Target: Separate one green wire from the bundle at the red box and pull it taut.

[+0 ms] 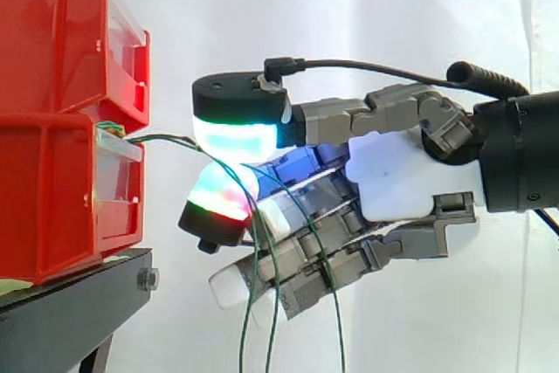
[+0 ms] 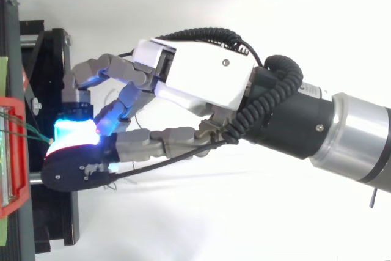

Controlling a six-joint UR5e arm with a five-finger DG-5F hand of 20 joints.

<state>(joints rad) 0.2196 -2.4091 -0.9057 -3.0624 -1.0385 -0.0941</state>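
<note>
from the side you see the green wire leave the lower red box and run almost flat, rightward, to the robot hand, which pinches it between two glowing pads. other green wires hang down across its fingers. from above, the wire is a short slanting line, box to pad

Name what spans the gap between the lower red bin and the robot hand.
Thin green wires cross it, running from the bin to the robot hand; side view shows this.
</note>
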